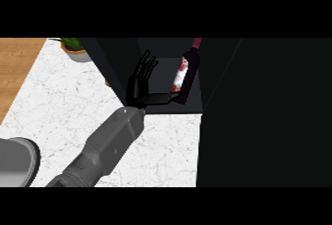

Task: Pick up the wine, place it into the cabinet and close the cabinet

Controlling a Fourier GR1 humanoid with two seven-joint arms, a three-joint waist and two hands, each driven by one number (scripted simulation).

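The wine bottle (185,74), dark with a red and white label, stands inside the open dark cabinet (162,48), on its floor near the right wall. My left hand (138,85) is just left of the bottle, fingers straight and pointing into the cabinet. Its thumb (160,98) stretches right and ends at the bottle's base; I cannot tell whether it touches. The hand is open and holds nothing. The cabinet door (266,114) is a large black panel filling the right side of the view. My right hand does not show.
A small potted plant (74,47) stands at the back left of the white marble counter (58,110). A grey rounded vessel (16,160) sits at the lower left. A wooden surface (16,66) borders the counter on the left.
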